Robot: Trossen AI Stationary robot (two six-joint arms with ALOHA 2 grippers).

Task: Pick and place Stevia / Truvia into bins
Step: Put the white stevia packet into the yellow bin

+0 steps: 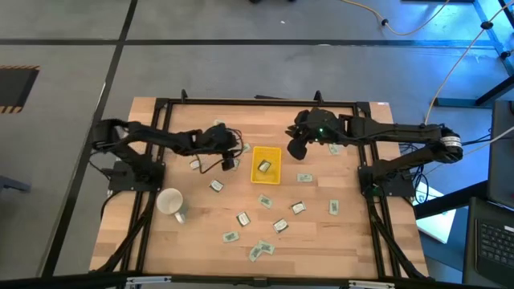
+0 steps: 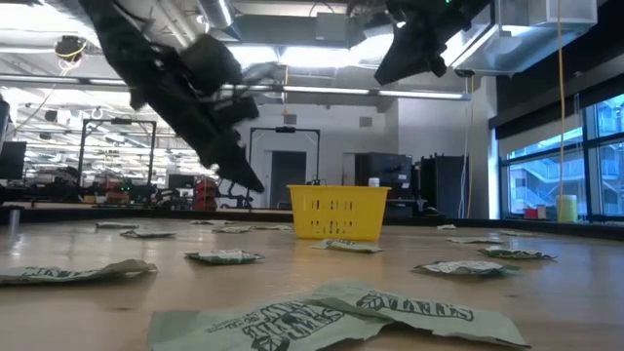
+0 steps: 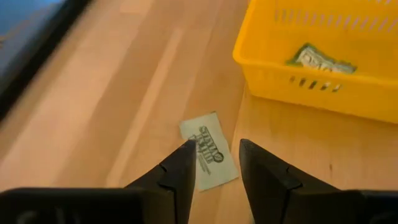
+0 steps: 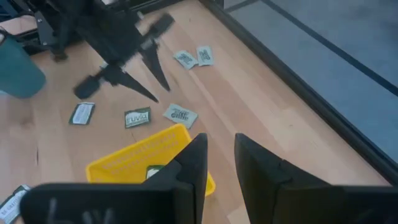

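The wooden table [image 1: 161, 249] held everything, and seen from above the clock directions start from its middle. The left arm reached in from 9 o'clock and the right arm from 3 o'clock, so they could share the work.

The white mug [image 1: 170, 202] sat near 8 o'clock, out of the way.

The yellow tray [image 1: 266, 164] sat just above the middle, toward 12 o'clock, where both arms could reach it. At least one packet in the tray [image 3: 320, 60] lay flat on its floor, so the job had started.

The left gripper [image 3: 214, 163] hung low beside the tray, on its 9 o'clock side. Its two fingers were apart and held nothing. A packet on the table [image 3: 209, 158] lay right under them, close to the tray wall, so this was likely the next one to grab.

The right gripper [image 4: 219, 155] hovered up high, just past the tray's 1 o'clock corner. Its fingers had a gap between them, and I think it held nothing, though its tips were hard to see.

Many more loose packets [image 1: 298, 208] were spread flat from 3 o'clock round to 7 o'clock, waiting.
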